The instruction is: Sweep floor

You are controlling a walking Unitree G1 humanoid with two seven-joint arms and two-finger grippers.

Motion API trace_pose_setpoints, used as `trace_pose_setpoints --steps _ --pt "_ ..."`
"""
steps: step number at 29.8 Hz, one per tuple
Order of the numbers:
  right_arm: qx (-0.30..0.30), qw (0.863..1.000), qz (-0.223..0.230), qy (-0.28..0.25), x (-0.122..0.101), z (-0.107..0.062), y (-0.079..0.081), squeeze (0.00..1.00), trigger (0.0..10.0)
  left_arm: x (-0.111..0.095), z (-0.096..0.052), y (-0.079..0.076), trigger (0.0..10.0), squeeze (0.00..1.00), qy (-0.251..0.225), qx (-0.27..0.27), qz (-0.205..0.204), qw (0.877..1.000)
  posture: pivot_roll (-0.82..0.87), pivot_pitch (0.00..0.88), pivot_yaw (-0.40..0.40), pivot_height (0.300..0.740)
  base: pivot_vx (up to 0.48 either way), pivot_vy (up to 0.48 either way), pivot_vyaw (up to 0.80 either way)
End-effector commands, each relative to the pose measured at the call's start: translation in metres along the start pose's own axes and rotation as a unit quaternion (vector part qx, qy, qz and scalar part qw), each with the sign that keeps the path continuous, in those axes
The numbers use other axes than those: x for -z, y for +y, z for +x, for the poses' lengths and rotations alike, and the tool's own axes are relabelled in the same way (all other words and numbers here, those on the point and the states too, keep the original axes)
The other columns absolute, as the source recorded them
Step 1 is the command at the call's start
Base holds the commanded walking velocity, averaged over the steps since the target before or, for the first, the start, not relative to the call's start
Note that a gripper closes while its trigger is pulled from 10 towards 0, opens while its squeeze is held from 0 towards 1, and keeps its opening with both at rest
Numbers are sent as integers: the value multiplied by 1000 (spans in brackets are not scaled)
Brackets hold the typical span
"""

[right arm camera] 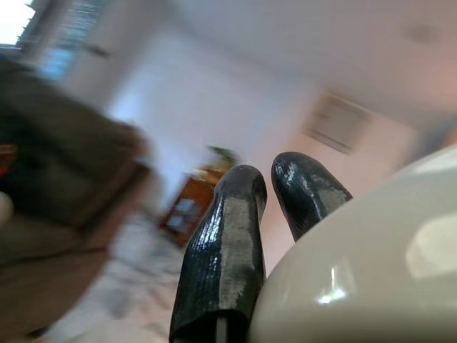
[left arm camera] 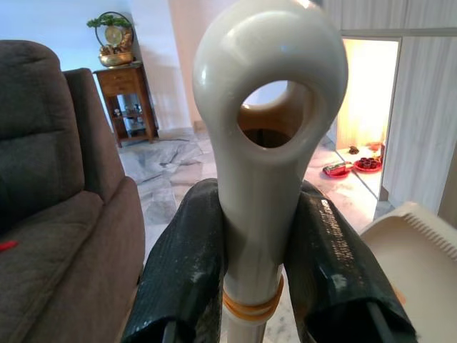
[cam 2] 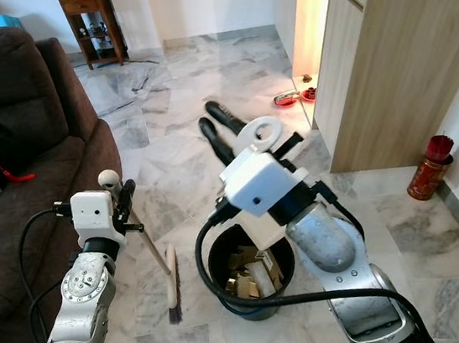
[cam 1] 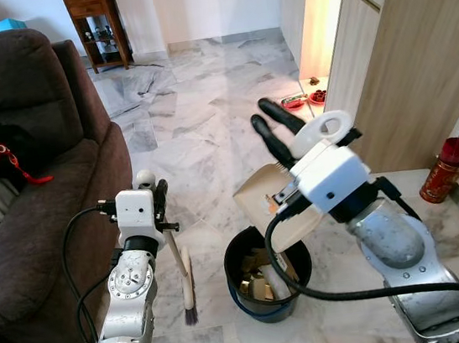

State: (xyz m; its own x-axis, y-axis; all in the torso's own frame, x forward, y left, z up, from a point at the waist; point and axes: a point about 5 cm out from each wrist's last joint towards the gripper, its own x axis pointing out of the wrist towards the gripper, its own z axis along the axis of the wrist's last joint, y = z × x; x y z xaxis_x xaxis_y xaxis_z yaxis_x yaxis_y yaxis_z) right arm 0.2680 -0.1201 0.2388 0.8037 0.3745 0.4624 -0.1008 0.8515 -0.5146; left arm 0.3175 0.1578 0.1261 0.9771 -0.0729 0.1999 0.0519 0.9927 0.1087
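My left gripper (cam 1: 159,199) is shut on the cream handle of a small broom (cam 1: 178,263). The broom stands almost upright beside the sofa, its dark bristles (cam 1: 191,314) on the marble floor. In the left wrist view both black fingers (left arm camera: 187,264) clamp the looped handle (left arm camera: 250,200). My right gripper (cam 1: 262,113) points up and away, shut on a cream dustpan (cam 1: 258,193), whose ring handle (cam 1: 329,127) sticks out by the wrist. The pan is tipped over a dark round bin (cam 1: 238,284) that holds pale scraps.
A brown sofa (cam 1: 39,205) fills the left side, with a red strap (cam 1: 4,159) on it. A wooden wardrobe (cam 1: 403,72) stands at the right, a red cylinder (cam 1: 441,173) beside it. Red dishes (cam 1: 305,100) lie by a lit niche. A dark side table (cam 1: 96,24) stands far back.
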Motion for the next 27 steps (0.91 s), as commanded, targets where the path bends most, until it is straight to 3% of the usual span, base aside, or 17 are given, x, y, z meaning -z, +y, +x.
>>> trace_pose_setpoints --steps 1,5,10,15,27 --pt "80 996 -28 6 4 1 -29 0 10000 -12 6 2 10000 0 -33 0 1 999 -104 0 29 740 0 0 0" --pt "169 984 -26 46 23 -7 -60 0 10000 -12 6 1 10000 0 -31 5 -1 999 -106 0 30 740 0 0 0" --pt "224 971 -3 83 45 -23 -75 0 10000 -10 4 1 10000 0 -27 10 -4 1000 -104 0 32 740 0 0 0" --pt "273 956 30 106 59 -39 -83 0 10000 -8 -1 7 10000 0 -22 8 -4 1000 -100 0 31 740 0 0 0" --pt "277 955 33 102 61 -39 -84 0 10000 -8 -4 6 10000 0 -24 6 -6 1000 -101 0 31 740 0 0 0"
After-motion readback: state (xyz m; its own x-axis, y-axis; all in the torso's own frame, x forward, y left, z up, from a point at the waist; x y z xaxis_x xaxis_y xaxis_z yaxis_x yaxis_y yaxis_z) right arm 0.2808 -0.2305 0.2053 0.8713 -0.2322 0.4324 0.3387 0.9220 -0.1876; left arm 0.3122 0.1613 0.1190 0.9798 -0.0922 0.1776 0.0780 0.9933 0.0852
